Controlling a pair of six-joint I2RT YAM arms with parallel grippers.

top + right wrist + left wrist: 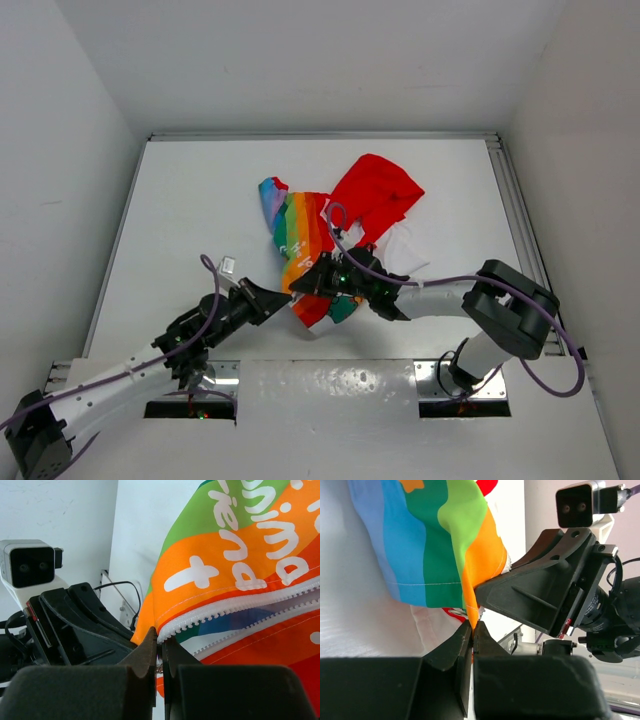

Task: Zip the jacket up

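On the white counter (200,200), in the top view, the jacket (300,228) is lying crumpled in the middle, with its red hood (378,190) pointing far and right. Your left tool (288,294) and right tool (312,282) are meeting at its near edge, almost touching.

In the left wrist view, your left tool is squeezing tight on the thin orange edge (470,605) of the cloth.

In the right wrist view, your right tool is clenching the orange corner where the zipper teeth (225,607) are starting. The two rows are lying apart, so the zipper is looking open. I think you are getting the bottom ends ready. Be pulling gently so the cloth is staying flat, and be bringing both rows side by side. On the stripes, the white letters (260,575) and a plus sign (192,575) are showing, but they are turned and cut off, so no whole word is reading clearly.
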